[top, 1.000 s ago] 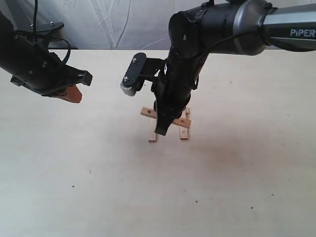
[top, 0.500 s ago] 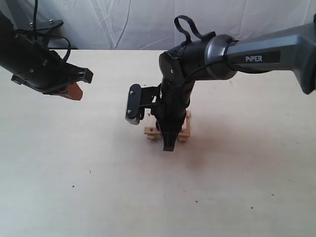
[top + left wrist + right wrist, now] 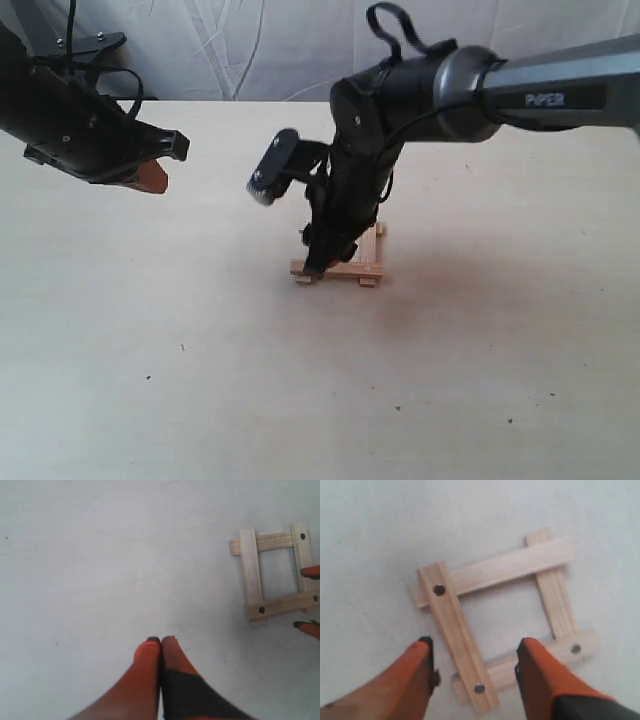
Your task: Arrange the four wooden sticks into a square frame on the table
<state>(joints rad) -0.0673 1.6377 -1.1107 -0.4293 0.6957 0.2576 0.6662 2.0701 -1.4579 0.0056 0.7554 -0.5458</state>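
Observation:
The four wooden sticks lie as a square frame (image 3: 346, 270) on the table (image 3: 480, 350), ends overlapping and sticking out a little. In the right wrist view the square frame (image 3: 505, 570) shows whole, with small dark holes in two strips. My right gripper (image 3: 476, 645) hangs open just above it, its orange fingers (image 3: 532, 665) straddling one corner without gripping any stick. In the exterior view the right gripper (image 3: 318, 262) covers the frame's left part. My left gripper (image 3: 150, 176) hovers far off to the left, shut and empty; its fingertips (image 3: 150, 647) press together, and the frame (image 3: 250, 570) lies apart from them.
A white wrinkled cloth (image 3: 250, 50) hangs behind the table's far edge. The right arm's black wrist and camera (image 3: 272, 166) loom over the frame. Bare tabletop (image 3: 200, 380) runs from the frame to the near edge and between the two arms.
The right gripper dipped to the near side of the sticks, then rose a little. A cross stick now lies over the near ends, closing the square. The left arm barely moved.

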